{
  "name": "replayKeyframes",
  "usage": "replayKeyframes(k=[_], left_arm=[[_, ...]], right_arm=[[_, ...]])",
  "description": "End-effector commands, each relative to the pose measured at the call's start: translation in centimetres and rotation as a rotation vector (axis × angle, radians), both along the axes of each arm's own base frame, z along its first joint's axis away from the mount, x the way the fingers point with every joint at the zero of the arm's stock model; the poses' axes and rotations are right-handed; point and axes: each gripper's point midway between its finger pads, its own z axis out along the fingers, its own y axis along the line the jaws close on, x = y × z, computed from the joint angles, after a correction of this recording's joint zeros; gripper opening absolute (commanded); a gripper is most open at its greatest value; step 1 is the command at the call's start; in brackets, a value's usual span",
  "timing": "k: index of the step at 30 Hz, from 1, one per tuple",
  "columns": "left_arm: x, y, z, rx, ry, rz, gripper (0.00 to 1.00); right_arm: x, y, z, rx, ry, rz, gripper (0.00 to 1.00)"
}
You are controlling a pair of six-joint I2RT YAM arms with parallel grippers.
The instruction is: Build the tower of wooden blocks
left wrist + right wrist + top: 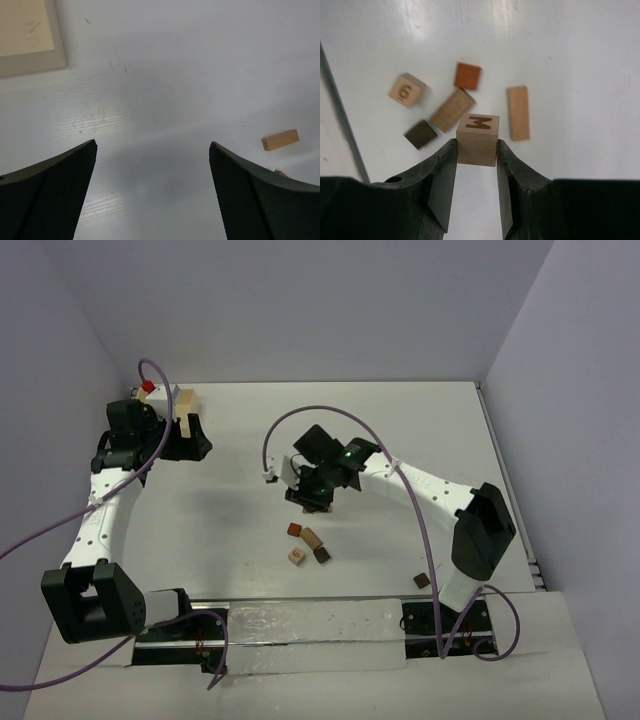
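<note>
White tabletop (400, 420) from above bears loose wood blocks (308, 543) beside the right gripper (318, 502), no tower begun; from the left wrist, the left gripper (152, 145) gapes empty near a tan bar (280, 139); from the right wrist, jaws pinch a cube (477, 137) marked "M", best carried level and set squarely, near a second cube (406, 90) reading "6".

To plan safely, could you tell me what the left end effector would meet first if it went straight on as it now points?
Probably bare table: the open left end effector points at it, with the pale box and tan bar off to the sides.
</note>
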Motion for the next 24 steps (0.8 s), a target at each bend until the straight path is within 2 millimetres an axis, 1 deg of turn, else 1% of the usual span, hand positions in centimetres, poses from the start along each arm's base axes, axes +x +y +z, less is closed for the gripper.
replayKeyframes(k=[1, 3, 7, 11, 19, 24], left_arm=[[0.5, -1.2, 1.5, -0.015, -0.075, -0.073, 0.99], [0.6, -1.2, 1.3, -0.017, -0.065, -0.072, 0.99], [0.7, -1.3, 1.4, -0.021, -0.062, -0.076, 0.99], [0.7, -1.3, 1.5, -0.018, -0.067, -0.078, 0.99], [0.8, -1.2, 1.2, -0.017, -0.068, -0.068, 0.99], [0.9, -1.1, 1.2, -0.012, -0.068, -0.065, 0.99]], right_arm=[[0.7, -3.9, -0.7, -0.087, 0.047, 0.105, 0.09], [1.9, -4.4, -0.7, -0.100, 0.049, 0.102, 0.07], [3.3, -4.5, -1.2, -0.121, 0.043, 0.122, 0.06], [4.5, -4.5, -2.3, -0.149, 0.028, 0.142, 0.06], [6.1, -3.5, -3.8, -0.147, 0.020, 0.158, 0.06], [6.5, -3.1, -4.8, -0.155, 0.032, 0.160, 0.06]])
